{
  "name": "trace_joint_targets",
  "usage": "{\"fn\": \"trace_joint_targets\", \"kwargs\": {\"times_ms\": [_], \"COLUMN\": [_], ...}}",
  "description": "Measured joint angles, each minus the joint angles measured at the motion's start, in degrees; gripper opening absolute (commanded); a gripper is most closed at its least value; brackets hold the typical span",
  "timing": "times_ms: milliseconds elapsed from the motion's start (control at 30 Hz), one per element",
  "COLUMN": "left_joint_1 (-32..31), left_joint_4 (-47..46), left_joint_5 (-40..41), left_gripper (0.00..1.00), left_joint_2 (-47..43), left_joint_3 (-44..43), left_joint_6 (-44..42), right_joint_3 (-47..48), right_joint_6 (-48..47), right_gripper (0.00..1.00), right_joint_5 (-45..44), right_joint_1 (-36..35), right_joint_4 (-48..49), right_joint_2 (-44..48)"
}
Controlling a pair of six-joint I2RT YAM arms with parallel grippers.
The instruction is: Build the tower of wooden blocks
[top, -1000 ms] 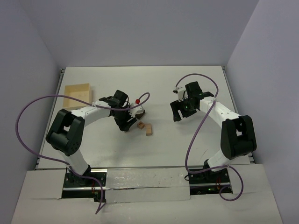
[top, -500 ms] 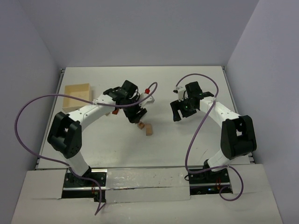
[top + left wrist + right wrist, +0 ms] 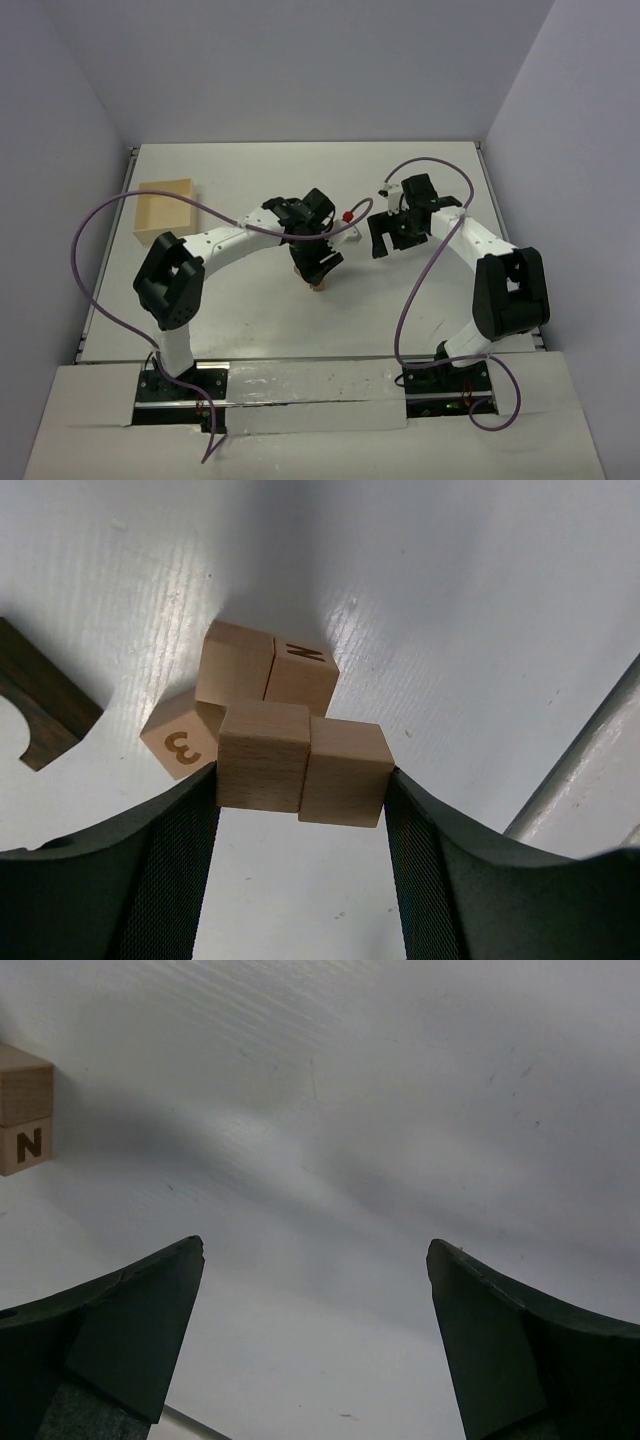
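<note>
The left tool (image 3: 300,777) clenches two pale blocks (image 3: 262,758) side by side, their long axis running jaw to jaw, just above the N block (image 3: 303,677) on the bench (image 3: 450,600). The right tool (image 3: 315,1260), released and empty, stands well right of the N block.

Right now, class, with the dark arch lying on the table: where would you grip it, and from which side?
From above: the dark arch lies flat on the table, its profile facing up. Close on its straight outer edges, not the curved cut-out. It lies clear of the pale blocks, so there is probably room.
</note>
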State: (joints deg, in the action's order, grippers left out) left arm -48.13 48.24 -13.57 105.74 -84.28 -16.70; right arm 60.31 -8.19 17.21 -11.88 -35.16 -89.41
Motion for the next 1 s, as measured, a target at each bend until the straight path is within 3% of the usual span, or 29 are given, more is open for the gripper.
{"fn": "trace_joint_targets", "kwargs": {"times_ms": [367, 1000], "left_joint_1": [-0.6, -1.2], "left_joint_4": [1.7, 0.7], "left_joint_5": [2.3, 1.1], "left_gripper": [0.36, 0.42], "left_joint_2": [3.9, 3.9], "left_joint_3": [-4.0, -3.6], "left_joint_6": [-0.7, -5.9], "right_joint_3": [0.1, 2.4], "right_joint_6": [2.0, 3.3], "right_gripper": [1.0, 1.0], "right_joint_5": [0.8, 5.5], "right_joint_1": [1.9, 2.5], "right_joint_4": [0.0, -0.3], "right_joint_2": [0.0, -1.8]}}
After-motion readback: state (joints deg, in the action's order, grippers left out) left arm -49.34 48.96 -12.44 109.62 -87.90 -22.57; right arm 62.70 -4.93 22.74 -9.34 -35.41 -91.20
